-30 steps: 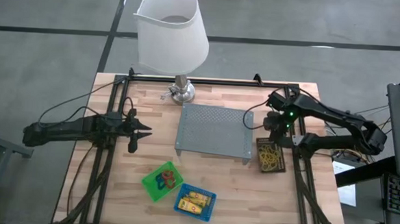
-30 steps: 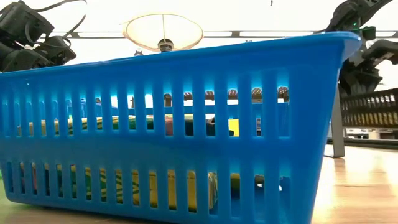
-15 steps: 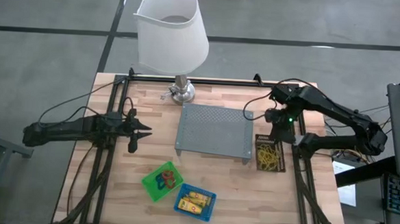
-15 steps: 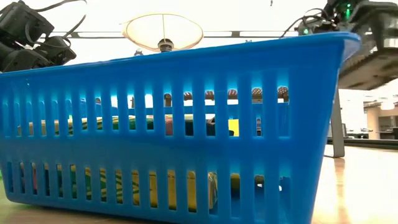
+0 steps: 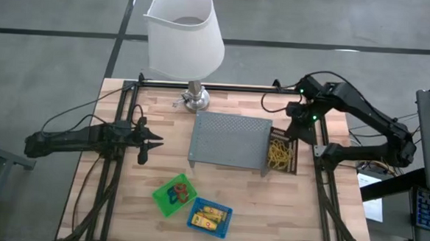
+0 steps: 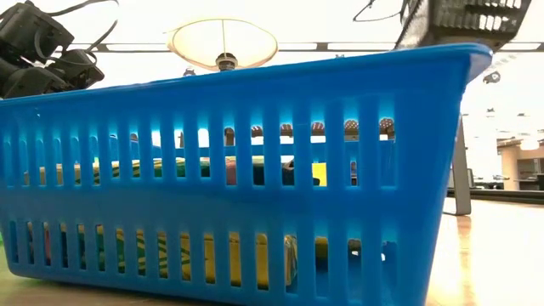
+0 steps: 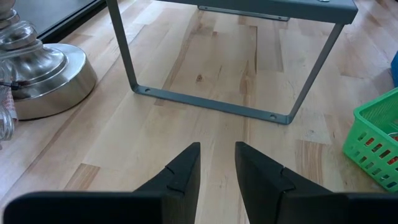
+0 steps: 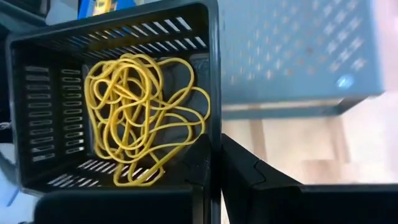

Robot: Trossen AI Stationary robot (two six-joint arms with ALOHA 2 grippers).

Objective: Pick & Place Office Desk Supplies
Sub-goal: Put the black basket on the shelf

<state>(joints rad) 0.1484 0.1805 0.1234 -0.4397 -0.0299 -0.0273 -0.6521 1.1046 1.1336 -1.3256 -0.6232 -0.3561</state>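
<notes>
1. Progress check: my right gripper [image 8: 214,163] is clamped on the wall of the black bin [image 5: 280,152], and the bin is off the table, up at the right edge of the grey mesh tray [image 5: 229,140]. It's tilted, with the yellow rubber bands [image 8: 142,115] bunched inside.

2. So the black bin is mid-carry, not set down anywhere. I'd guess it's headed onto the tray, but nothing sits on the tray top as far as I can see.

3. Green bin [image 5: 173,194] with the little red and blue loops is on the wood near the front of the table, just left of the blue bin [image 5: 210,216] holding the yellow sticks. Both look untouched, so two bins left by my count.

4. My left gripper [image 5: 150,141] hangs over the left side of the table, well apart from everything, fingers [image 7: 182,176] a little apart and holding nothing.

5. Lamp [image 5: 185,34] at the far edge isn't part of this.
</notes>
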